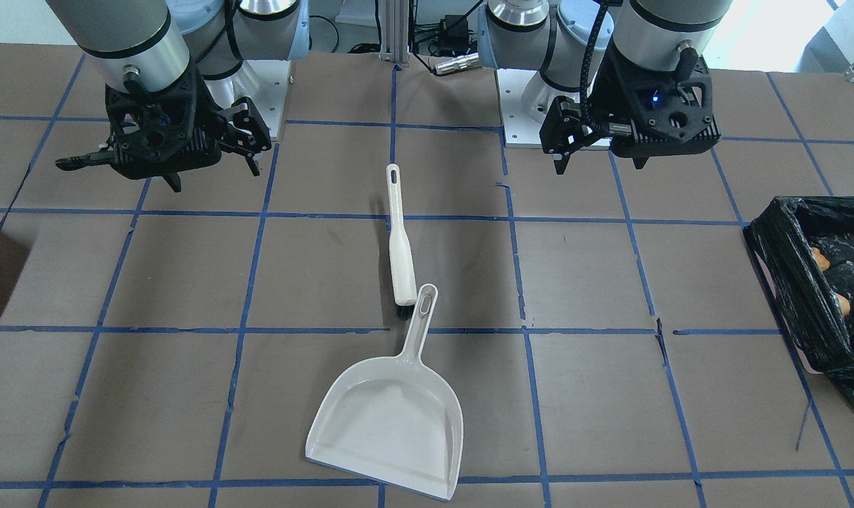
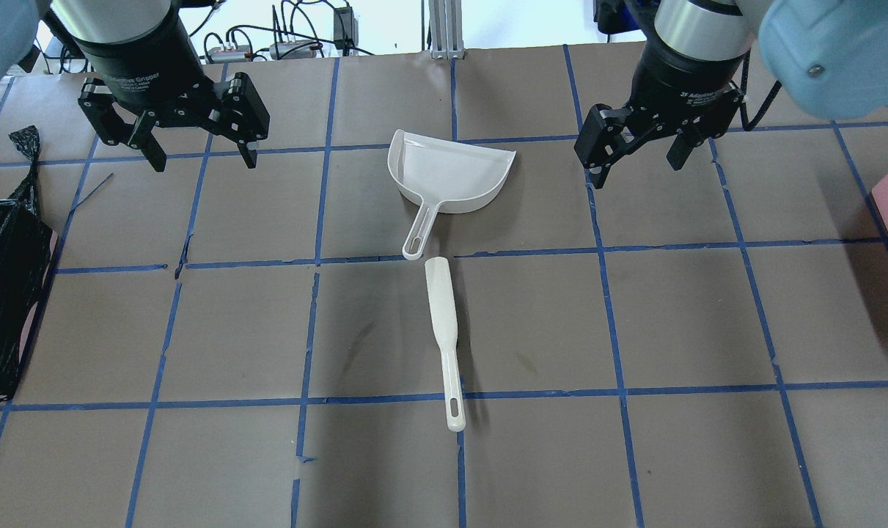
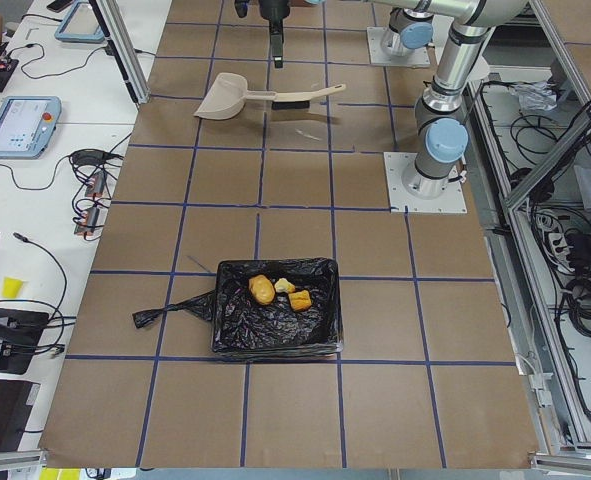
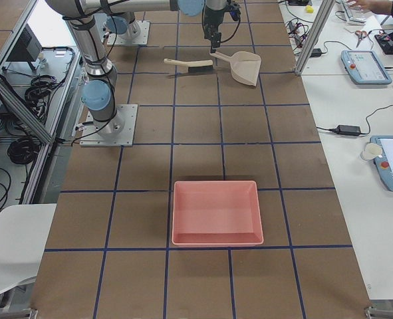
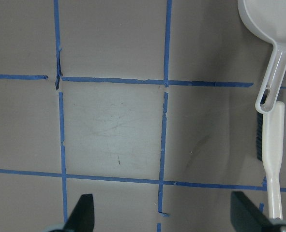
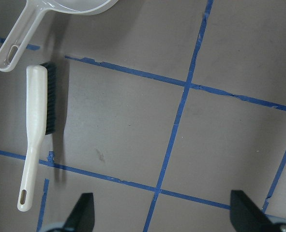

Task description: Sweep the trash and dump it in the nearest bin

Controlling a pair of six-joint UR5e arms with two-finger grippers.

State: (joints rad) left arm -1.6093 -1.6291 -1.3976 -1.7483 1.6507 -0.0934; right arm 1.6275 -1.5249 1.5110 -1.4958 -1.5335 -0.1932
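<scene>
Your trash (image 3: 262, 289) sits in the upward-facing bin (image 3: 231, 325), well outboard of the left gripper (image 2: 204, 163).
It and the right gripper (image 2: 634, 170) gape empty above the blue-taped brown table (image 2: 531, 330).

Both arms reach out from their bases with the wrists pointing straight down, well apart from each other. The left tool (image 2: 204, 163) hangs above the tabletop (image 2: 531, 323), jaws spread wide and empty. The right tool (image 2: 634, 170) hangs likewise, spread and empty.
</scene>
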